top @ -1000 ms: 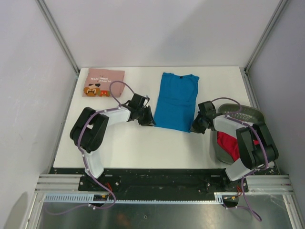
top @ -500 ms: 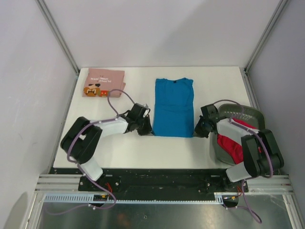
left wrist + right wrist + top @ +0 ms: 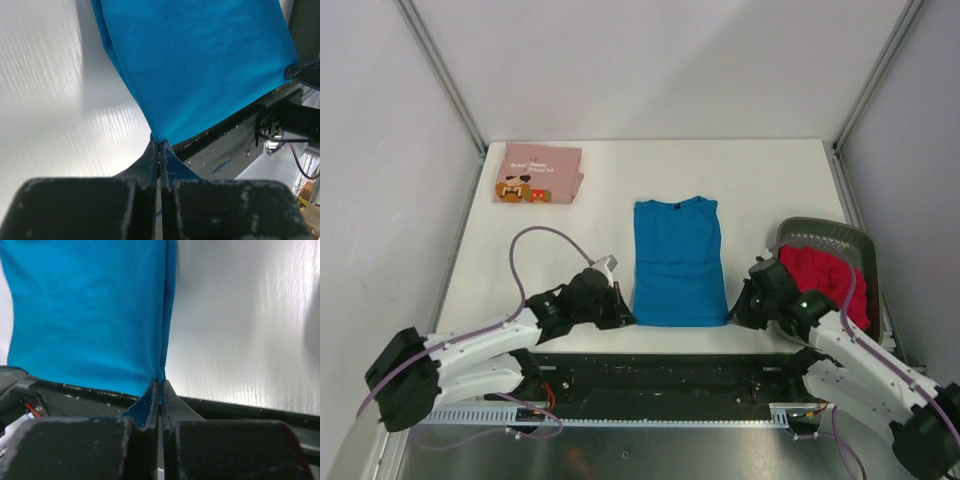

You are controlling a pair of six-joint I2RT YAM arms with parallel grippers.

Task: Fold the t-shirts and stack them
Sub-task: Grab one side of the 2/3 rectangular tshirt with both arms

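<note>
Bench (image 3: 770,180): white, flat, walled on three sides; carries all items below. Blue shirt (image 3: 678,262): plain, laid flat at the middle of the bench as a long rectangle with the sleeves tucked in; collar toward the far side, hem close to the near edge; both hem corners pinched. Basket (image 3: 823,231): dark grey, at the right edge of the bench, just beside the blue shirt's right side but apart from it. Red shirt (image 3: 817,275): crumpled, heaped inside the basket. Pink shirt (image 3: 538,172): folded to a small rectangle in the far left corner, cartoon print and white text facing up; well apart from the blue shirt. Left end effector (image 3: 623,318): low at the near left hem corner, fingers (image 3: 148,159) closed together with blue cloth clamped between the tips. Right end effector (image 3: 738,312): low at the near right hem corner, fingers (image 3: 172,402) likewise closed on the blue cloth.
</note>
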